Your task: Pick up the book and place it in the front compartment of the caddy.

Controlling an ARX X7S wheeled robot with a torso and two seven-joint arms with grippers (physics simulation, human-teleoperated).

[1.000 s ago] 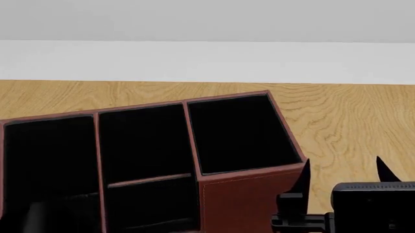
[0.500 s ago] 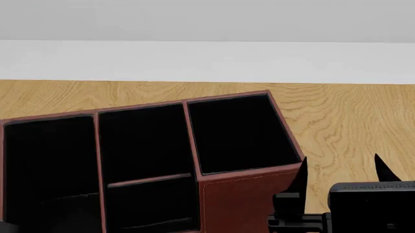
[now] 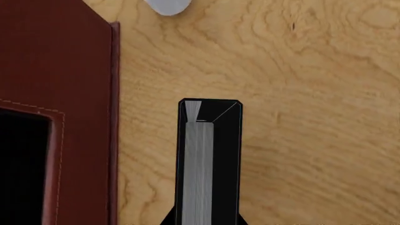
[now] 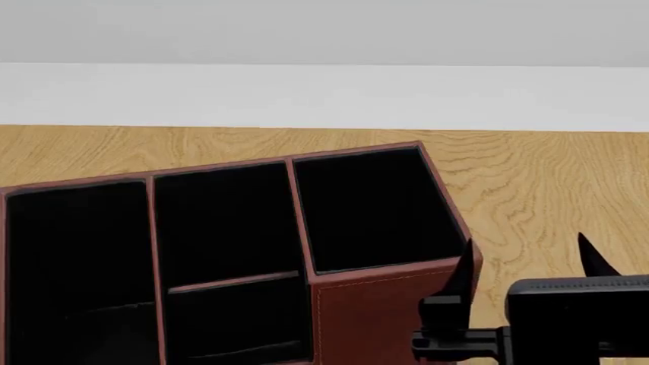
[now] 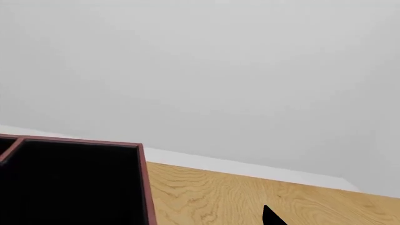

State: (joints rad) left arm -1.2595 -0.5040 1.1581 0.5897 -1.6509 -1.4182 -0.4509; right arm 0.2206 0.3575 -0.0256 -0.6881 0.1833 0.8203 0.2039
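In the left wrist view the black book (image 3: 209, 154), with its white page edges towards the camera, sits between the jaws of my left gripper (image 3: 206, 222), which is shut on it. It hangs over bare wood, beside the caddy's reddish-brown outer wall (image 3: 56, 65) and apart from it. The head view shows the caddy (image 4: 375, 304) with its black compartments. The left gripper is out of that view. My right gripper (image 4: 527, 258) stands open just right of the caddy's corner, with nothing between its fingers. One fingertip (image 5: 272, 216) shows in the right wrist view.
The wooden table (image 4: 548, 182) stretches right of and behind the caddy to a white wall (image 4: 324, 91). A white rounded object (image 3: 166, 4) is cut off by the edge of the left wrist view, beyond the book. The caddy's rim (image 5: 75, 141) shows in the right wrist view.
My right gripper has drifted slightly left and up, closer to the caddy's corner. A faint grey shape at the head view's lower left a second ago is gone.
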